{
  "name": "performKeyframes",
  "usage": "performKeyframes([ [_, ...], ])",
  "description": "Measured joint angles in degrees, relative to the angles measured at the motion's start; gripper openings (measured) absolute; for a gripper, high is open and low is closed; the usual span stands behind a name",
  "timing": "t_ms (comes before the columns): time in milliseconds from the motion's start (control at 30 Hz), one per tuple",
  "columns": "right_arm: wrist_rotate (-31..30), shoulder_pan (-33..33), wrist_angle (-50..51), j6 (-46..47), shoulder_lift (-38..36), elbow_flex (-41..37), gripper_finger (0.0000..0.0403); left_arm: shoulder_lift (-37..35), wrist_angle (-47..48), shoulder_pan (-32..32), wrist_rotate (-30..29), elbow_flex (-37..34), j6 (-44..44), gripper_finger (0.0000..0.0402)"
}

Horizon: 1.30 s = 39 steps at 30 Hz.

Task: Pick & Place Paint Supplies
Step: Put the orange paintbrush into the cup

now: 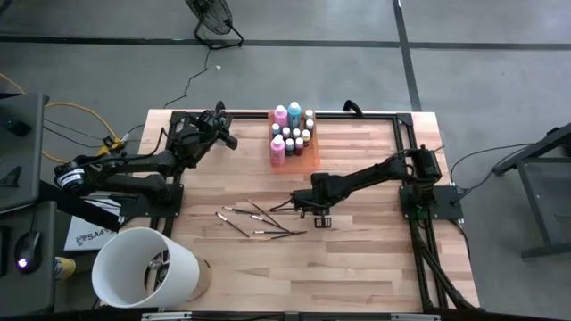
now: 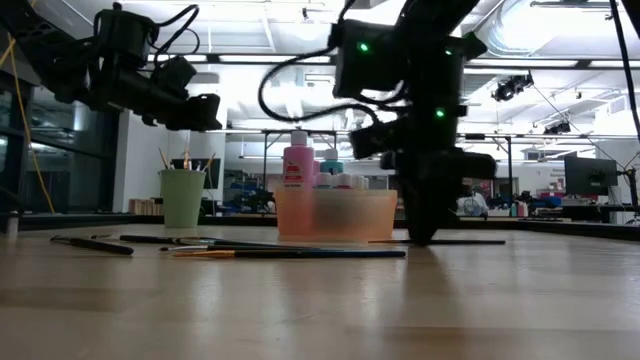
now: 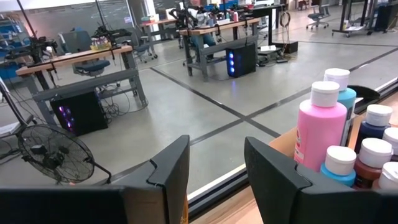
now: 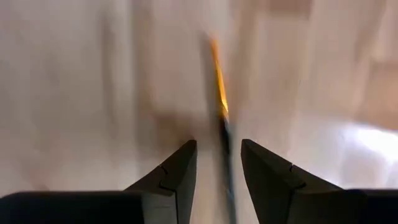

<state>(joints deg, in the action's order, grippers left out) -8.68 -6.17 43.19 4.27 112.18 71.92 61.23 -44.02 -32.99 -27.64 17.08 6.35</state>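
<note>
Several thin brushes (image 1: pixel 259 223) are lying scattered on the bare wood near the table's middle, well apart from the bottles (image 1: pixel 291 134) standing in the orange tray (image 1: pixel 312 150). Right gripper (image 1: pixel 319 217) is hovering low beside them, fingers parted with one brush (image 4: pixel 221 134) lying between them, not visibly clamped. Left gripper (image 3: pixel 214 177) is waiting raised near the tray, fingers apart and empty. Judgement: brushes look light, stiff and prone to rolling; mid-handle appears the soundest hold.
</note>
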Motion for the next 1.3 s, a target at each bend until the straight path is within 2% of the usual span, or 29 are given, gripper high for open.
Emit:
performKeyframes([
  [200,6.48,1.41,-5.74,0.23,0.08,1.53,0.0122,0.0,0.83,0.0,0.0,0.0,0.02,0.0152],
  [367,6.03,2.22,-6.96,-2.47,0.04,1.58,0.0122,0.0,0.79,0.0,0.01,0.0,0.02,0.0152],
  [600,4.27,1.26,-5.22,-11.37,-0.02,1.6,0.0122,0.0,0.84,0.0,0.0,0.0,1.15,0.0152],
  [800,7.57,0.7,-1.69,-8.72,-0.79,1.71,0.0122,0.0,0.95,0.0,0.0,0.0,1.36,0.0152],
  [1067,6.19,-5.93,2.25,-11.33,-3.49,1.73,0.0128,0.0,0.98,0.0,0.0,0.0,1.33,0.0152],
  [1300,4.06,-10.84,2.48,-13.09,-3.55,1.74,0.0178,0.0,1.04,0.0,0.02,0.0,0.94,0.0152],
])
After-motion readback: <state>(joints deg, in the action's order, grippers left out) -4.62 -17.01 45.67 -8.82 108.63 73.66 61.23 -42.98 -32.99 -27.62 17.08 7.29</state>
